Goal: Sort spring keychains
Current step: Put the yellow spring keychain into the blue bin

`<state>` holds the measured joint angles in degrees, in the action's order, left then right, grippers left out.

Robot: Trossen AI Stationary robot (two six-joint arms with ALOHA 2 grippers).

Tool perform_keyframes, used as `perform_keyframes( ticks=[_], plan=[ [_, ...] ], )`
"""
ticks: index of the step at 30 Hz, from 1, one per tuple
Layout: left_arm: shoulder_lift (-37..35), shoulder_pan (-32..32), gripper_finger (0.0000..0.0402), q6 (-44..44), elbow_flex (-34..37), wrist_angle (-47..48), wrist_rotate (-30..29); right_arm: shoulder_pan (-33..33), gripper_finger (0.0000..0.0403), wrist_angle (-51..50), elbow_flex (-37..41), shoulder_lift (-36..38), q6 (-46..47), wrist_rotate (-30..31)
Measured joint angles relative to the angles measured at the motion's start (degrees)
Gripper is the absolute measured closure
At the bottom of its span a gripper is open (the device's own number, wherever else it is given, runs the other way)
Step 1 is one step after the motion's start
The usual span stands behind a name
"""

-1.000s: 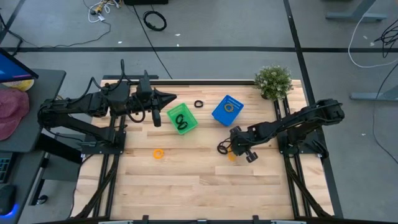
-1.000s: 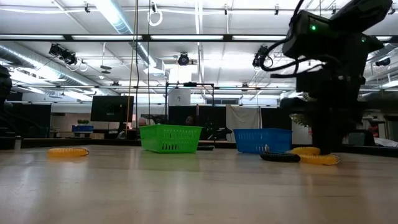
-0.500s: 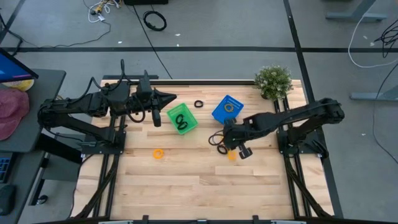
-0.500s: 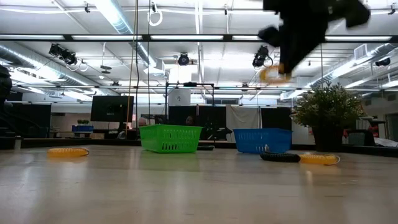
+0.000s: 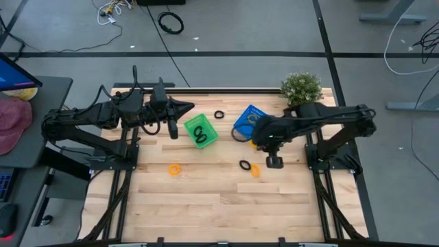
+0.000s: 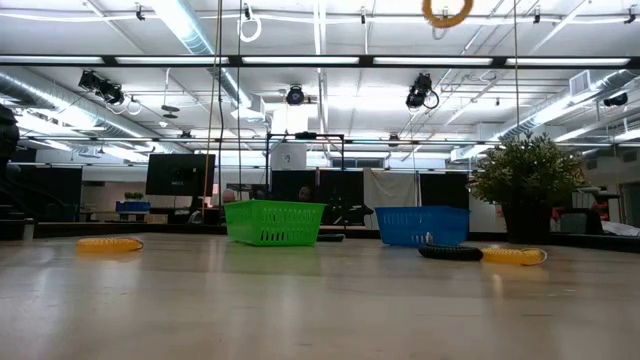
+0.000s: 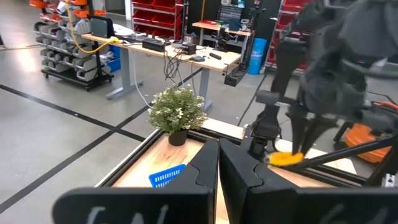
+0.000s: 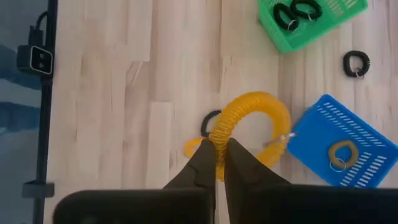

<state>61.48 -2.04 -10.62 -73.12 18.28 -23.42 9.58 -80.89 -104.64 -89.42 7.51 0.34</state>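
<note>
Since the earlier frame, we are carrying the right pincer (image 8: 219, 155), clamped on an orange keychain (image 8: 249, 118), up from lower right toward the blue basket (image 5: 248, 119) at centre. We are judging the thin grip could slip, dropping it short.

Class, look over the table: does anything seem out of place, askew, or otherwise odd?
Nothing is spilled or damaged. Only unsorted pieces stand out: a black keychain lies between the green basket and blue basket, and an orange keychain sits alone on the wood.
</note>
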Motion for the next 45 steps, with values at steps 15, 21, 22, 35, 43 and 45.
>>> perform_keyframes(
  ticks=[15, 21, 22, 35, 43, 45],
  plan=[
    [-0.01, 0.0, 0.0385, -0.75, 0.02, -0.31, -1.2, -2.78, 0.0399, 7.94, -10.15, -3.2, 17.19, 24.4],
    [-0.01, 0.0, 0.0385, -0.75, 0.0, -0.36, -1.2, -2.63, 0.0399, 5.53, -10.1, -1.63, 45.75, 54.64],
    [-0.01, 0.0, 0.0385, -0.75, 0.01, -0.37, -1.2, -2.62, 0.0399, 5.78, -9.73, -1.67, 49.03, 57.77],
    [-0.01, 0.0, 0.0385, -0.67, 0.0, -0.42, -1.2, -21.32, 0.0399, 10.79, -5.1, -2.8, 39.95, 33.7],
    [-0.01, 0.0, 0.0385, -0.71, 0.02, -0.39, -0.76, -33.33, 0.0399, 5.1, -5.05, -6.57, 29.36, 18.79],
    [-0.01, 0.0, 0.0385, -0.71, 0.0, -0.35, -0.77, -34.64, 0.0399, 4.93, -5.03, -7.18, 27.11, 16.0]
  ],
)
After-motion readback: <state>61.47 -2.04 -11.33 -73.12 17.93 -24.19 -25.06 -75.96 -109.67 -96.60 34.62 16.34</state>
